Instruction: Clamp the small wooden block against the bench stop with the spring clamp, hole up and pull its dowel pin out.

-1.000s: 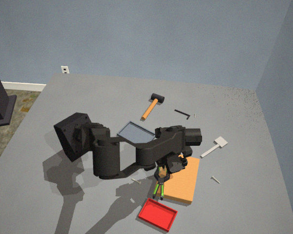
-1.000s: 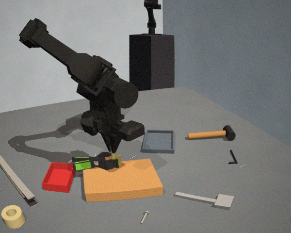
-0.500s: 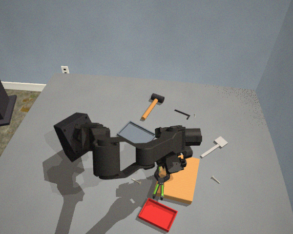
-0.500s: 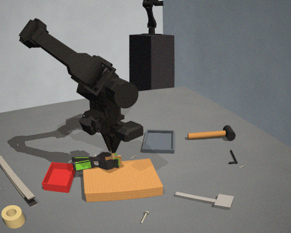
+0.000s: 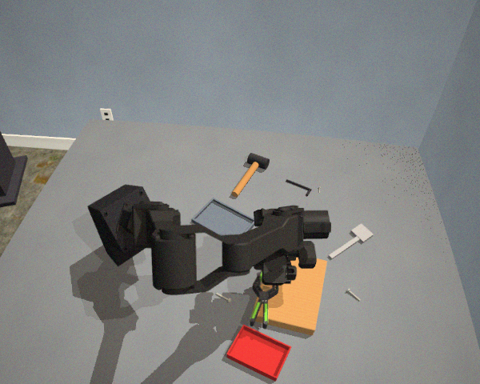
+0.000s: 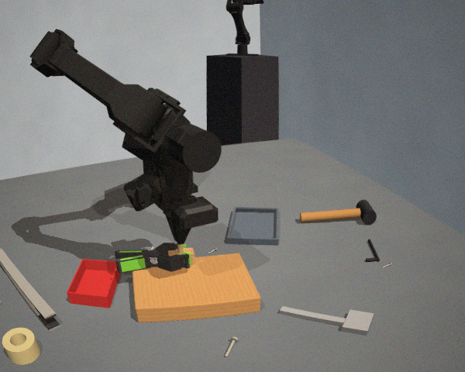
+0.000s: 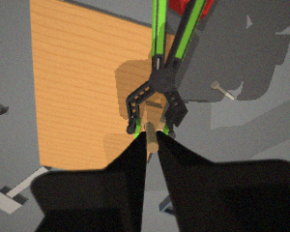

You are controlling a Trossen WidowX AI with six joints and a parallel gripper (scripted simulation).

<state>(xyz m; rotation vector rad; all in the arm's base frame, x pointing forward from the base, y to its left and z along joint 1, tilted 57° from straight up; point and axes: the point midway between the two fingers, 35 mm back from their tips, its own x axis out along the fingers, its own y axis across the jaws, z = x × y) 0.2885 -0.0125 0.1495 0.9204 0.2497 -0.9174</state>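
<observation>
The gripper [image 6: 180, 242] [image 7: 152, 135] points down and is shut on the upright dowel pin [image 6: 180, 248] [image 7: 152, 140], which shows between its fingertips. The pin's lower end is at the small wooden block [image 7: 155, 114]; how deep it sits in the hole is hidden. The black and green spring clamp [image 5: 265, 294] [image 6: 167, 258] [image 7: 162, 79] lies with its jaws around the block and bench stop, handles toward the red tray. The block and stop are hard to tell apart, so contact and tilt cannot be judged. They are at the edge of the wooden board [image 5: 302, 299] [image 6: 196, 286] [image 7: 77, 72].
The red tray [image 5: 258, 352] [image 6: 92, 282] is beside the clamp's handles. A grey tray [image 5: 222, 218] [image 6: 253, 225], a mallet [image 5: 246, 178] [image 6: 331, 215], a hex key [image 6: 372, 249], a pale paddle-shaped tool [image 5: 347, 243] [image 6: 312, 315] and a tape roll [image 6: 21, 346] lie around the board.
</observation>
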